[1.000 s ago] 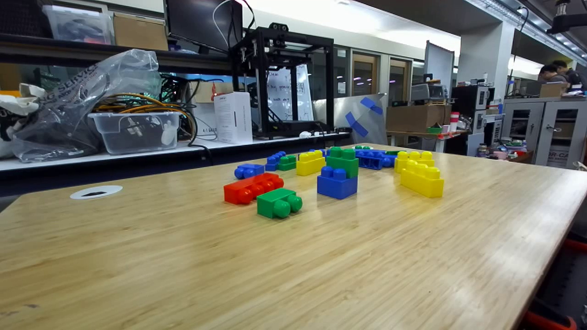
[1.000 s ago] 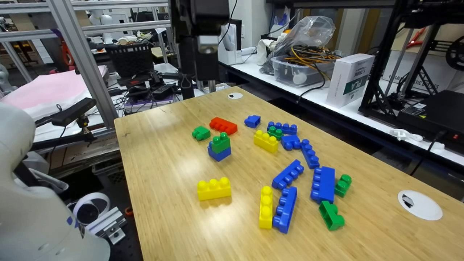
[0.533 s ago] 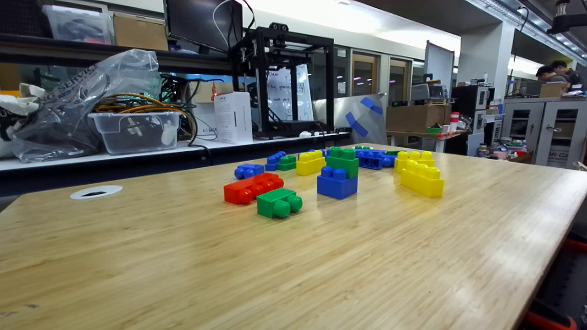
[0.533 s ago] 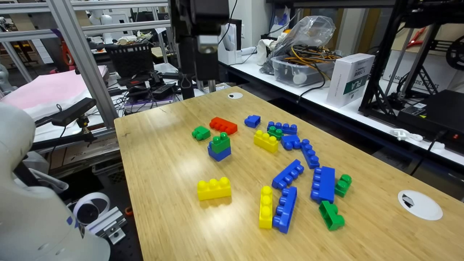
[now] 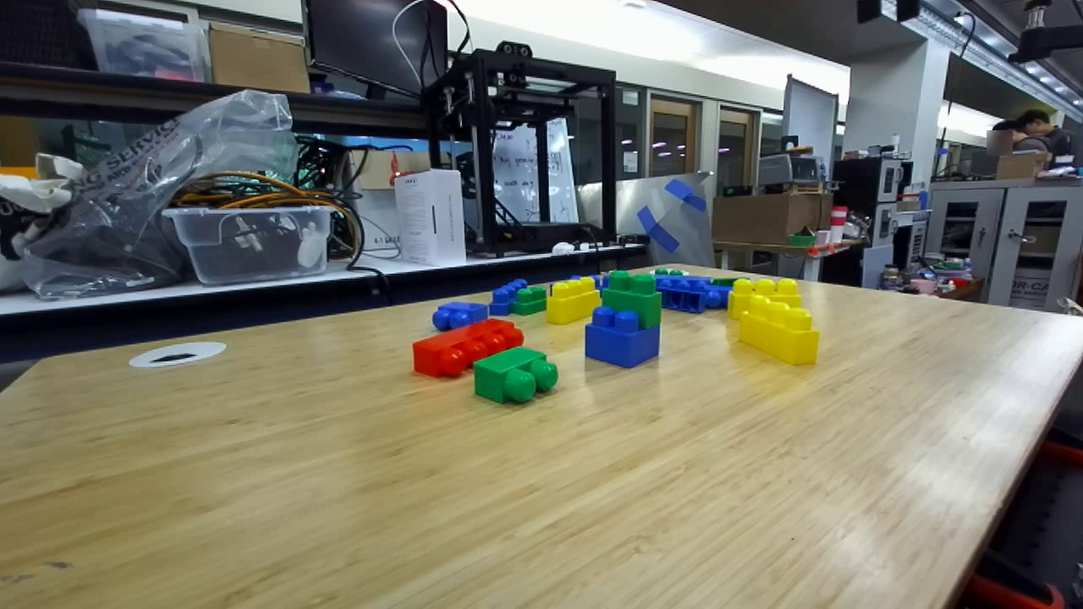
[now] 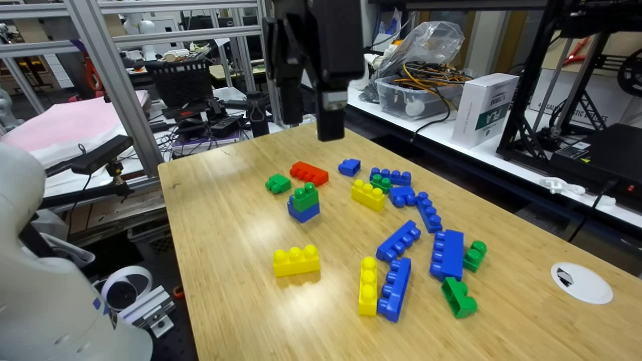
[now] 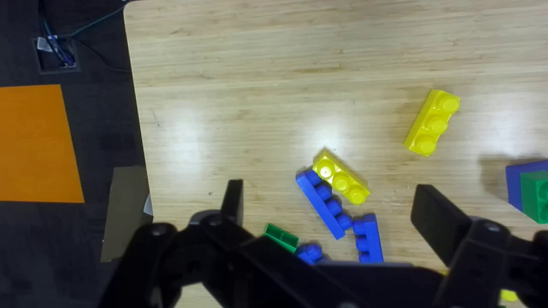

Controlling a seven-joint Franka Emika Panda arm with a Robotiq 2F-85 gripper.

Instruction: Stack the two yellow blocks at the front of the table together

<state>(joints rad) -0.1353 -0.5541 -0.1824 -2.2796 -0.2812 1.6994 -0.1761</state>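
High over the pale, smooth wood-grain tabletop (image 6: 235, 301), the black two-fingered gripper (image 6: 311, 129) stands with its jaws wide apart and holds nothing. Compared with half a second ago, it has shifted across and down in an exterior view, and its dark fingertips (image 5: 909, 9) now show at the top edge of an exterior view. No brick has moved. I judge this as the start of the approach; stacking is not begun. From the wrist view, between the jaws and well below them, a bright yellow plastic three-stud brick (image 7: 341, 177) stands upright just beside a blue studded plastic brick (image 7: 321, 206) lying on its side; contact is unclear. Its match, a second bright yellow plastic three-stud brick (image 7: 432, 123), stands upright, well apart from it. I would grasp this second one first: the blue neighbour may obstruct a finger at the other. Both show studs up, so a level press should mate them. Beyond the tabletop, a clear plastic tub (image 5: 254, 266) has orange and black cables (image 5: 271, 193) heaped at its top, with unidentified pale parts (image 5: 248, 234) inside. Higher up, a translucent plastic bin (image 5: 140, 46) holds contents too indistinct to name; I cannot see into the black plastic basket (image 6: 180, 85).
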